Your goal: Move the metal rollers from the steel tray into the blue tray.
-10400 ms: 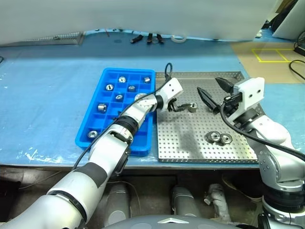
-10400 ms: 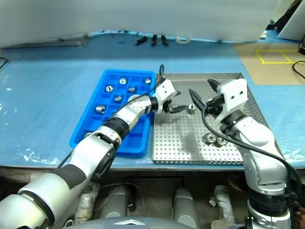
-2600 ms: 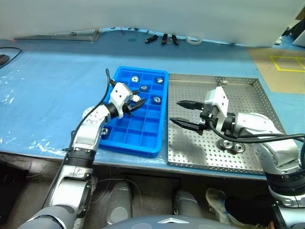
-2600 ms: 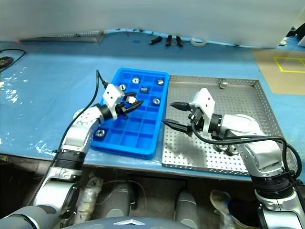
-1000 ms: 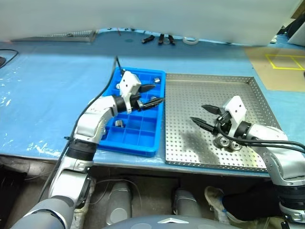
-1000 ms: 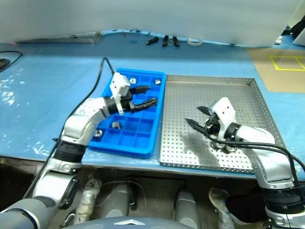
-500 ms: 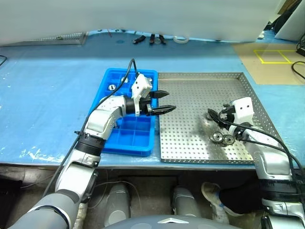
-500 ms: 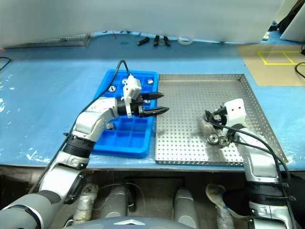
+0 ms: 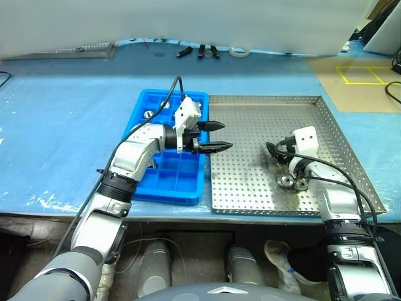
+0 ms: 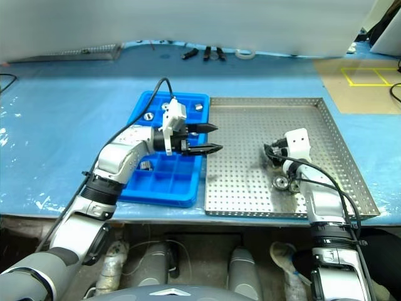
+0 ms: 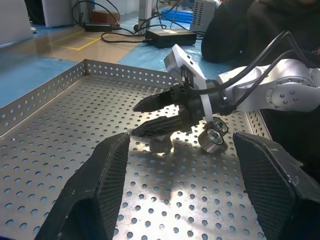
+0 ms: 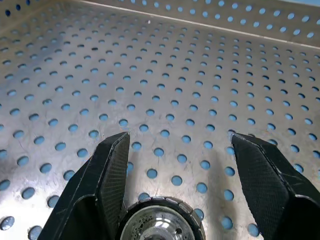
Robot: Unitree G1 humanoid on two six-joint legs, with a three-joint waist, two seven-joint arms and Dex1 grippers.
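over the last second our right gripper point(image 9: 274, 155) has dropped low onto the steel tray point(image 9: 250, 113), jaws spread and empty, one of the metal rollers point(image 12: 161, 224) sitting between its fingers, so we judge a pick is close. our left gripper point(image 9: 216, 137), released and carrying nothing, is still over the blue tray's right side, its fingers reaching to the steel tray's left edge. two shiny ringed rollers point(image 9: 292, 181) lie side by side on the perforated floor; others already rest in the blue compartments.
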